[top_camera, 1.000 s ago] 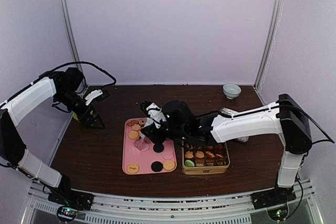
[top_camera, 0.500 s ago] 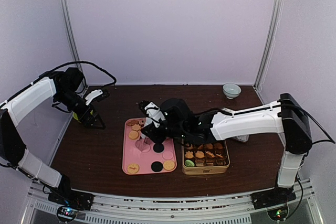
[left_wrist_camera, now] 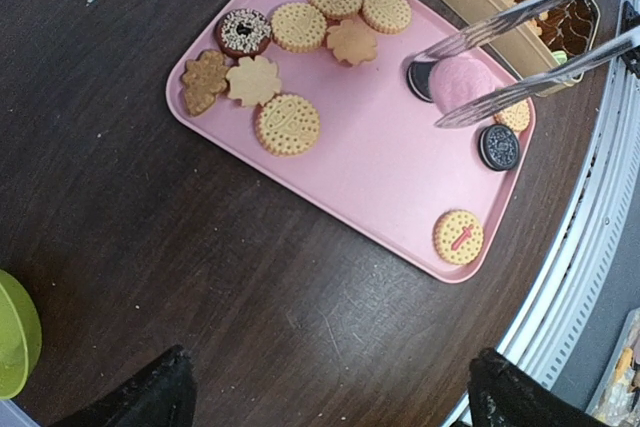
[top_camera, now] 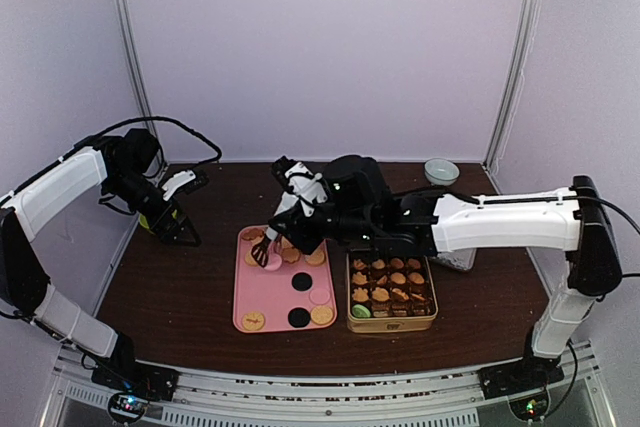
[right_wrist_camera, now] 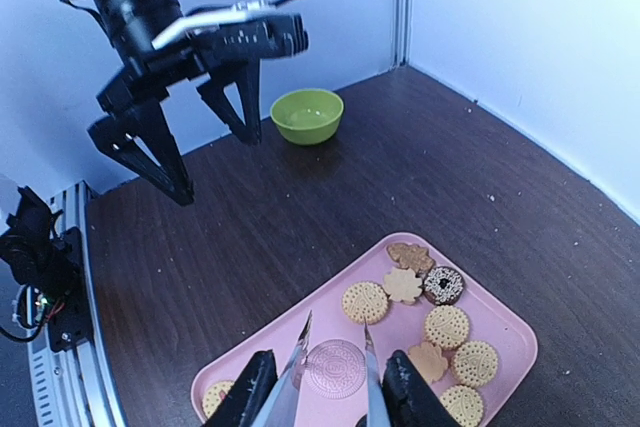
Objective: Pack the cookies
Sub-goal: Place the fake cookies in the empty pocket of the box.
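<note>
The cookies (left_wrist_camera: 288, 124), tan rounds and flowers plus black discs, lie on a pink tray (left_wrist_camera: 380, 177); more fill the gold tin (top_camera: 392, 296). My right gripper (right_wrist_camera: 330, 387) is shut on metal tongs (right_wrist_camera: 298, 372), whose tips pinch a pink cookie (right_wrist_camera: 335, 369) just above the tray. In the top view that gripper (top_camera: 287, 231) hangs over the tray's (top_camera: 272, 299) far left part. My left gripper (left_wrist_camera: 330, 397) is open and holds nothing, hovering over bare table left of the tray (top_camera: 178, 228). From the left wrist view the tongs (left_wrist_camera: 520, 32) and pink cookie (left_wrist_camera: 465, 82) show over a black cookie.
A green bowl (right_wrist_camera: 307, 115) stands on the table at the far left, beside the left gripper. A small white bowl (top_camera: 441, 171) sits at the back right. A clear object (top_camera: 456, 259) lies right of the tin. The table's near edge rail (left_wrist_camera: 590, 247) is close.
The right arm has risen and drawn toward the tray's far end, its jaws squeezing the tongs tighter on the pink cookie. The left arm has not moved.
</note>
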`<state>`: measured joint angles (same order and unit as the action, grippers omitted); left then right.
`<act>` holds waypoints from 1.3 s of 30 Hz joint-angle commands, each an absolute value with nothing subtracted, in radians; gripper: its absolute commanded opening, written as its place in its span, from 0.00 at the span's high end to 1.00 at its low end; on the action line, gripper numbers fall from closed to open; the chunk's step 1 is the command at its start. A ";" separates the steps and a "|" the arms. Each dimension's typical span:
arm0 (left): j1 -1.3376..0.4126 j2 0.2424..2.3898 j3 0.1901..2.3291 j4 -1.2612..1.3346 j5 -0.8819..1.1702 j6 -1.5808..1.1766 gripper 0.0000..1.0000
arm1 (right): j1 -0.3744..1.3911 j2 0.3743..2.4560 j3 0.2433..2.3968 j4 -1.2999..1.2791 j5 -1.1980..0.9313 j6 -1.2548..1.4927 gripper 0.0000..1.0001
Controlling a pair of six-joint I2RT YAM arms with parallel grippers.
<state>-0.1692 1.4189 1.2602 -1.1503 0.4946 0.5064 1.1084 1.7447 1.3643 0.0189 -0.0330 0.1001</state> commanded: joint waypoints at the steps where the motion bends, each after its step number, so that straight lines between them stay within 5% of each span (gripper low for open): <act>1: -0.163 1.405 1.271 -1.142 0.524 0.511 0.02 | 1.096 1.583 1.280 -0.004 0.000 0.097 0.88; 18: -0.164 1.409 1.273 -1.154 0.561 0.520 0.03 | 1.089 0.990 0.858 -0.271 0.088 0.256 0.85; 30: -0.164 1.420 1.282 -1.164 0.578 0.519 0.04 | 1.089 0.894 0.757 -0.330 0.092 0.299 0.82; 39: -0.163 1.427 1.287 -1.166 0.587 0.518 0.03 | 1.089 0.900 0.756 -0.319 0.092 0.302 0.67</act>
